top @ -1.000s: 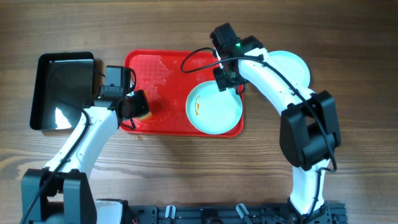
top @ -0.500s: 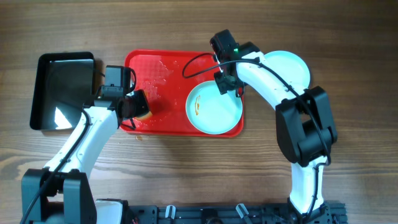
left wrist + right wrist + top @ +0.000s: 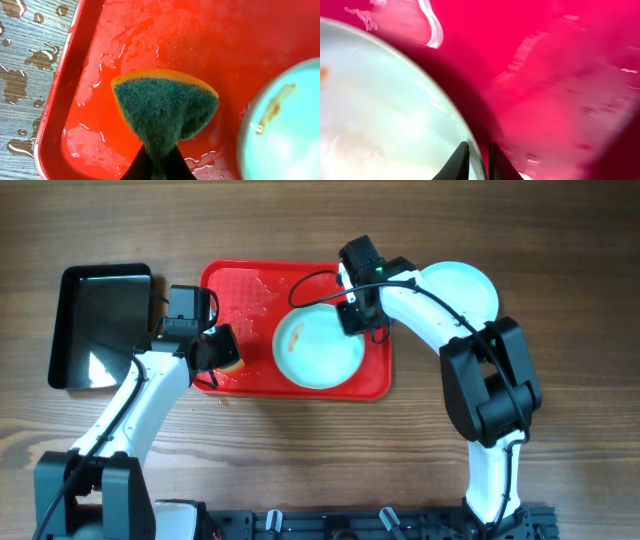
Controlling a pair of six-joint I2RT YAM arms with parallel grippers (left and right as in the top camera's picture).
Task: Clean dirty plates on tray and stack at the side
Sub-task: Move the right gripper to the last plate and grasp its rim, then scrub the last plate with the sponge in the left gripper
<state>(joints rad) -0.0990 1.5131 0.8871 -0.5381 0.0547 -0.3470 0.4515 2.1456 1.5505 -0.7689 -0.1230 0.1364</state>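
Note:
A pale mint-blue plate [image 3: 318, 348] with an orange-brown smear lies on the wet red tray [image 3: 240, 285]. My right gripper [image 3: 357, 316] is shut on this plate's right rim; the rim [image 3: 395, 125] sits between its fingers [image 3: 478, 162]. Another mint-blue plate [image 3: 465, 285] lies on the table right of the tray, partly under my right arm. My left gripper [image 3: 215, 352] is shut on a green and yellow sponge [image 3: 165, 107] over the tray's left part [image 3: 75, 100], left of the smeared plate [image 3: 285, 125].
A black rectangular tray [image 3: 100, 325] stands on the wooden table left of the red tray. Water drops lie on the table [image 3: 25, 60] beside the red tray's left rim.
My right gripper has dragged the smeared plate left across the tray, toward the sponge. The left arm has not moved.

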